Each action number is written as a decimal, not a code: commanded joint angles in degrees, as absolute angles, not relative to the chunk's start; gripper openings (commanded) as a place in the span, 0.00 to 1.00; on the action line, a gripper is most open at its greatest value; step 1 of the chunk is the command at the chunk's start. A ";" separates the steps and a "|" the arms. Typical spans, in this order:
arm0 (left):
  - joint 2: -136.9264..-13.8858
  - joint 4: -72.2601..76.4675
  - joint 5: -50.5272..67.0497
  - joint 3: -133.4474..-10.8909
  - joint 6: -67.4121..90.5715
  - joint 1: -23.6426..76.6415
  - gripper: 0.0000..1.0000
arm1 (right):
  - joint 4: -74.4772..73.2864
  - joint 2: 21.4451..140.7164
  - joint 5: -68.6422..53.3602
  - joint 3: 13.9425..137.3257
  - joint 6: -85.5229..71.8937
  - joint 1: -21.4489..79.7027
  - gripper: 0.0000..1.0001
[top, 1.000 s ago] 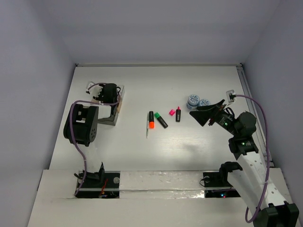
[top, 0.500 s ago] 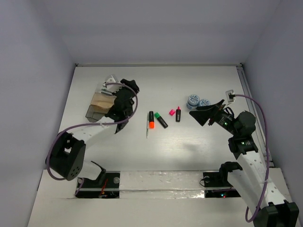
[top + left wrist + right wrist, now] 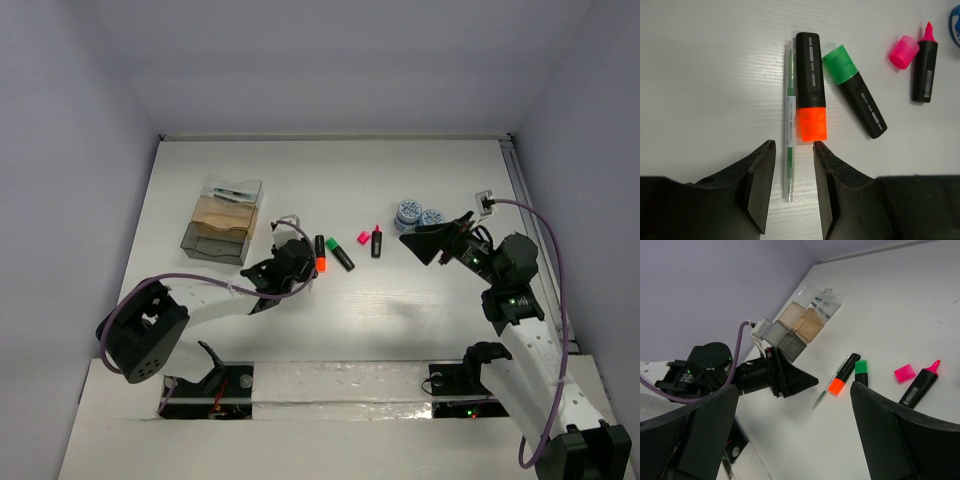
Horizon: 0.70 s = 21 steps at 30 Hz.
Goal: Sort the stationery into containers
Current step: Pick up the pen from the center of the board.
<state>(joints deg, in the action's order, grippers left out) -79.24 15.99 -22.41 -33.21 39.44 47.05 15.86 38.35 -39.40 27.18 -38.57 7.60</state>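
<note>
I'm holding the left gripper (image 3: 792, 147) with jaws partly apart, straddling the near end of the thin green pen (image 3: 789, 115), which is lying against the orange marker (image 3: 810, 95). The right gripper (image 3: 430, 243) is hanging wide apart near the blue-white discs (image 3: 418, 213). The clear boxes (image 3: 222, 222) are sitting together, at the left.

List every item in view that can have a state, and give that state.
Orange marker, capped, lying flat.
Green marker, capped, lying flat.
Pink marker, uncapped, tip bare.
Pink cap, off, beside its marker.
Pen, lying flat, ungripped.
Left gripper, open, astride the pen.
Right gripper, open, empty.
Containers, upright, open-topped.
</note>
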 commanded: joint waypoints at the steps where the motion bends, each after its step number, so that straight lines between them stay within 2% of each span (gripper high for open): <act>1: -77.69 13.53 -19.87 -32.70 39.99 47.29 0.33 | 17.49 39.11 -38.94 27.95 -37.79 8.00 1.00; 7: -81.99 11.43 -19.60 -35.59 37.44 47.29 0.32 | 17.23 39.29 -38.85 28.13 -37.62 8.00 1.00; 12: -84.81 11.43 -20.04 -36.91 36.74 47.29 0.26 | 17.14 39.11 -38.94 28.13 -37.53 8.00 1.00; 21: -87.09 11.78 -20.83 -37.97 35.95 47.29 0.26 | 17.14 38.94 -39.02 28.12 -37.62 8.00 1.00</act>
